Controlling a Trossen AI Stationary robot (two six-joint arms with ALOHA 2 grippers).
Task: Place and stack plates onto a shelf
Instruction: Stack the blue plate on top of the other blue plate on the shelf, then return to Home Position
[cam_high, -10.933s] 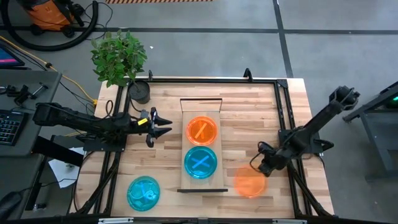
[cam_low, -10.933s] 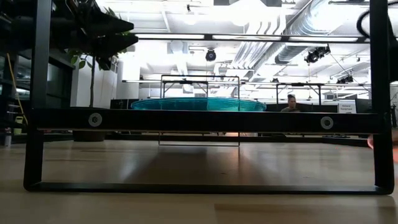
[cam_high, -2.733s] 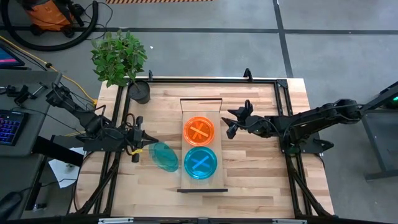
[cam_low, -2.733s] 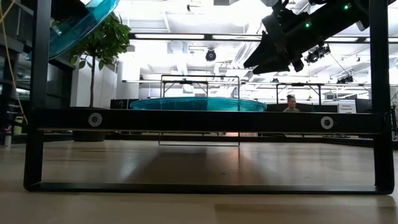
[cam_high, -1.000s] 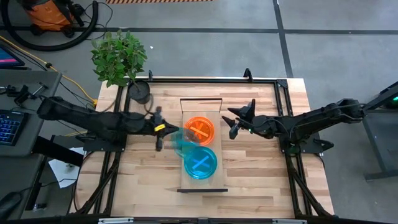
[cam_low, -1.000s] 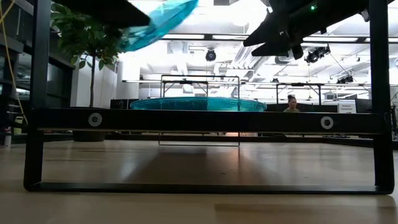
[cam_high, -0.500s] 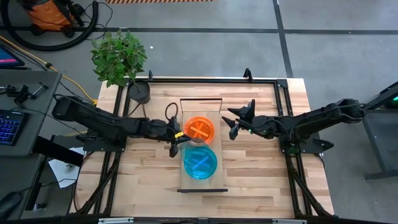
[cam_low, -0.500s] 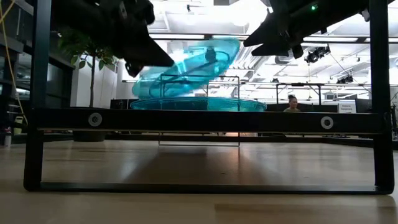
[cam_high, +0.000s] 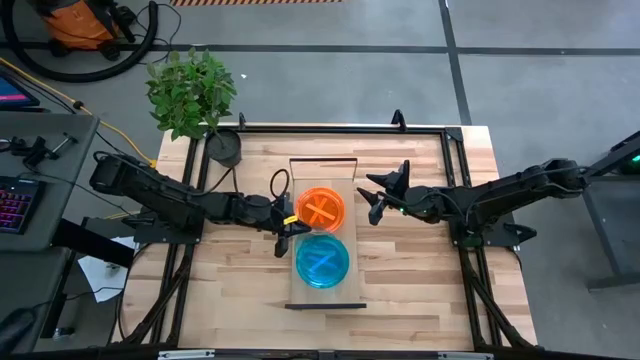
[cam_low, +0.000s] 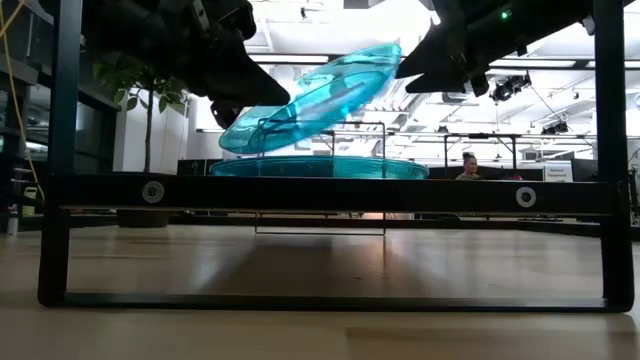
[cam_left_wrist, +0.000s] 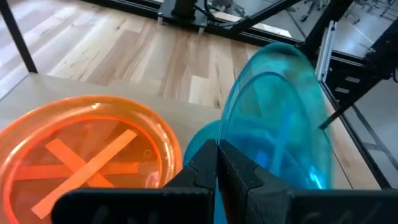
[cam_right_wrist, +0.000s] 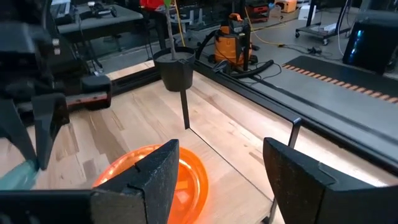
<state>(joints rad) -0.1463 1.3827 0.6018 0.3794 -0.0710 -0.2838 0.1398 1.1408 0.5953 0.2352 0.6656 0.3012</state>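
The left gripper (cam_high: 287, 230) was clenched on a tilted cyan plate (cam_low: 312, 97) just above the cyan plate (cam_high: 322, 260) on the shelf (cam_high: 322, 170). Let go aslant, it might slide off. The right gripper (cam_high: 374, 197) hovered beside the shelf, fingers spread.

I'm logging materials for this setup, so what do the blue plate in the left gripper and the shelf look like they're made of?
The blue plate, pinched by the left gripper: seemingly glossy translucent plastic, since background shows through it. The shelf: pale matte board with wood grain, probably wood, with a dark, likely metal end frame.
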